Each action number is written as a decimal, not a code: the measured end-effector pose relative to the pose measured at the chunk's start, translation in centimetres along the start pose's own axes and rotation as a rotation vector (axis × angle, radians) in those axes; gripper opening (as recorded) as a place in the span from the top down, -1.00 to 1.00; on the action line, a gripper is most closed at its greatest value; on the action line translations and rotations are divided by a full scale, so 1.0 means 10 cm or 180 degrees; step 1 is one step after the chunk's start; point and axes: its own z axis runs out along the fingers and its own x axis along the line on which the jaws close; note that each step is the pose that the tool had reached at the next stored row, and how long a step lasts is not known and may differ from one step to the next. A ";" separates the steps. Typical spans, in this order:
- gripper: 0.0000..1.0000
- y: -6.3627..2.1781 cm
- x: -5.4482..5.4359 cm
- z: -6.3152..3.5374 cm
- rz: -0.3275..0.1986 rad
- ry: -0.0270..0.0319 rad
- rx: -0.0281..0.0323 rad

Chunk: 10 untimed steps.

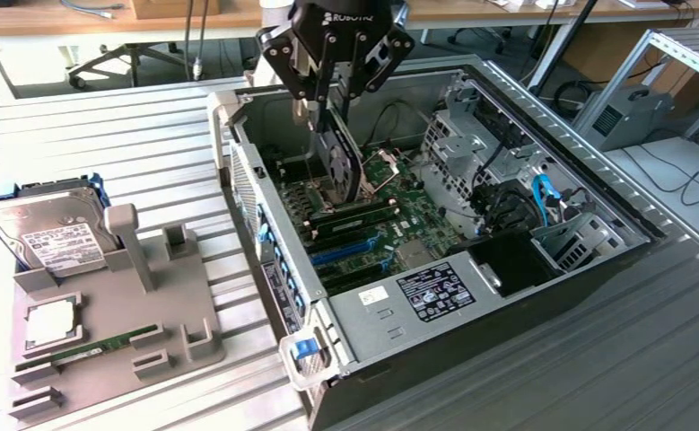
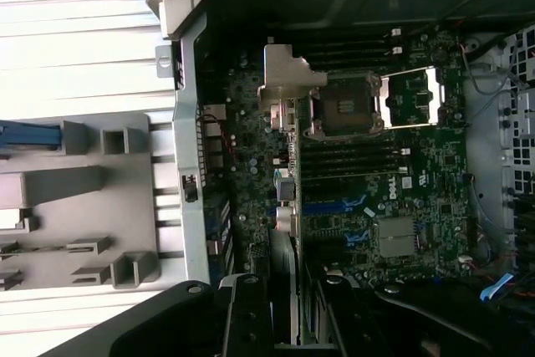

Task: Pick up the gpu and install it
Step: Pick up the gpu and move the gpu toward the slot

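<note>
Pincer (image 1: 325, 109) is gripping the gpu (image 1: 345, 166) by its top edge. The card is hanging upright inside the open computer case (image 1: 239, 171), just beside the rear wall and over the motherboard (image 1: 427, 220). Whether it is touching the board, I cannot tell. Open room is lying toward the blue slots (image 1: 343, 251). A grey holder (image 1: 158, 314) on the slatted surface (image 1: 98, 135) is carrying a hard drive (image 1: 50, 233) and a memory stick (image 1: 98, 346).

gpu (image 1: 346, 166): dark card, silver end bracket, gripped upright on edge inside open computer case (image 1: 564, 269), above motherboard (image 1: 415, 220).
</note>
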 end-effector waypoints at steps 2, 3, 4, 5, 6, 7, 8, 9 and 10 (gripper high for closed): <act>0.47 0.001 -0.01 0.004 0.0000 0.0000 0.0000; 0.47 0.001 -0.02 0.006 0.0000 0.0000 0.0000; 0.47 0.002 -0.02 0.008 0.0000 0.0000 0.0000; 0.47 0.002 -0.03 0.010 0.0000 0.0000 0.0000; 0.47 0.002 -0.03 0.011 0.0000 0.0000 0.0000; 0.47 0.003 -0.04 0.013 0.0000 0.0000 0.0000; 0.47 0.003 -0.04 0.014 0.0000 0.0000 0.0000; 0.47 0.003 -0.05 0.016 0.0000 0.0000 0.0000; 0.47 0.004 -0.06 0.018 0.0000 0.0000 0.0000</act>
